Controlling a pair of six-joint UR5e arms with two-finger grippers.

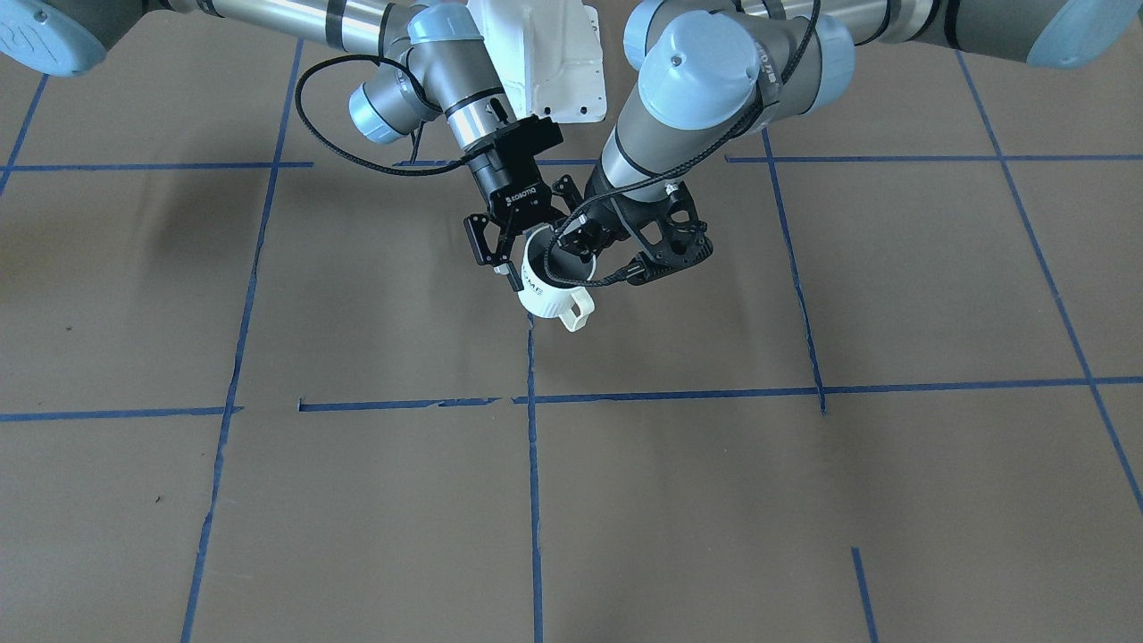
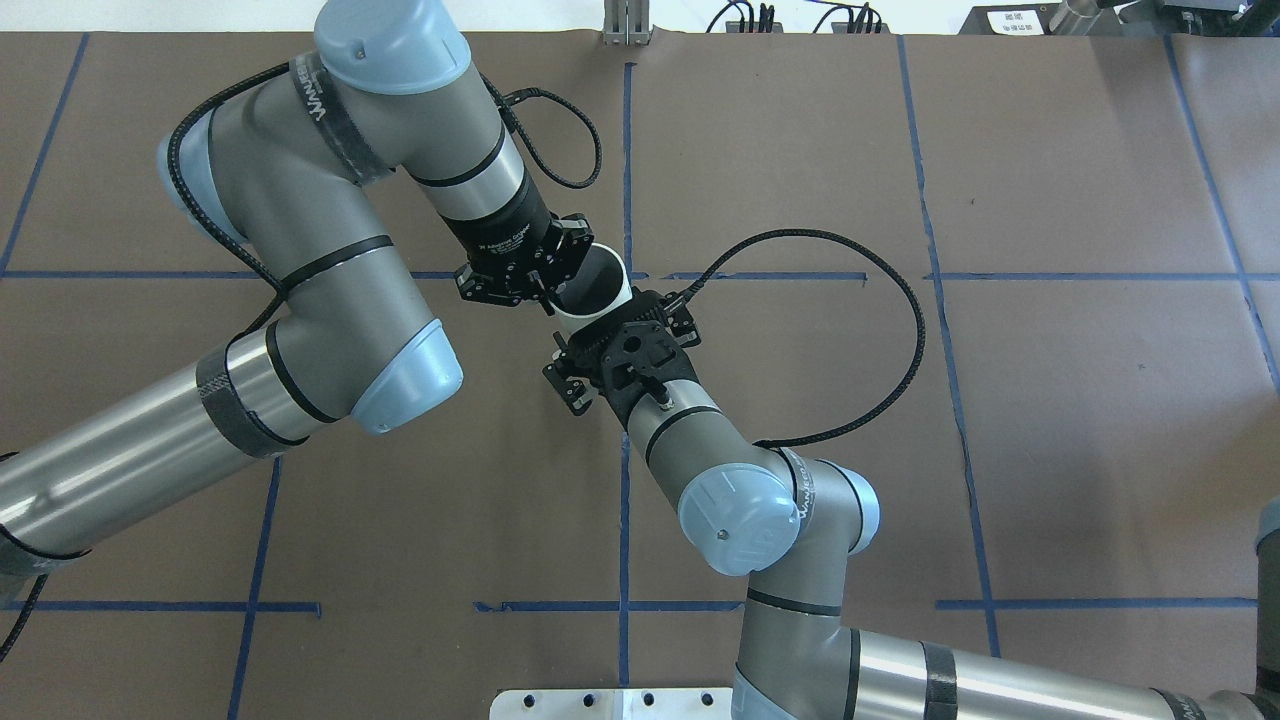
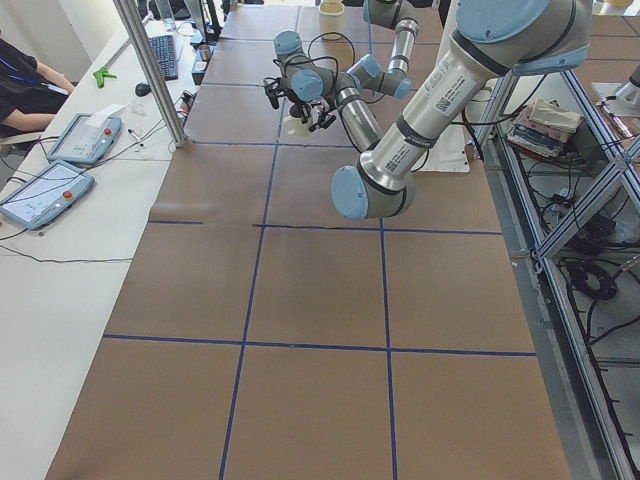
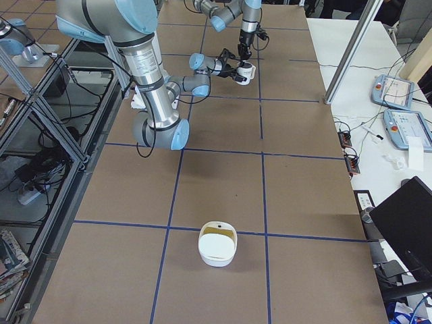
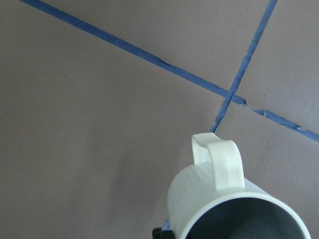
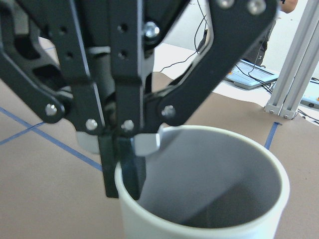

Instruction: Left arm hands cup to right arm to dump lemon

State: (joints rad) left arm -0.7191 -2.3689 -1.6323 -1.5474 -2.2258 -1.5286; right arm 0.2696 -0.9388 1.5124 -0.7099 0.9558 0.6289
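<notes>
The white cup [image 1: 549,295] with dark lettering hangs tilted above the table's middle, handle toward the table. It also shows in the overhead view [image 2: 580,318]. My left gripper [image 1: 564,250], the skeletal one, is shut on the cup's rim, one finger inside and one outside, as the right wrist view shows on the cup [image 6: 209,189]. My right gripper [image 1: 503,268], marked ROBOTIQ, is open right next to the cup's body; I cannot tell if it touches. In the overhead view the right gripper [image 2: 600,332] sits just on my side of the cup. The lemon is hidden; the cup's visible inside is grey.
A white bowl [image 4: 217,244] with a yellowish inside stands on the table far toward the robot's right end. Blue tape lines cross the brown table [image 1: 804,500]. The white robot base plate [image 1: 554,62] is behind the grippers. An operator [image 3: 25,90] sits at a side desk.
</notes>
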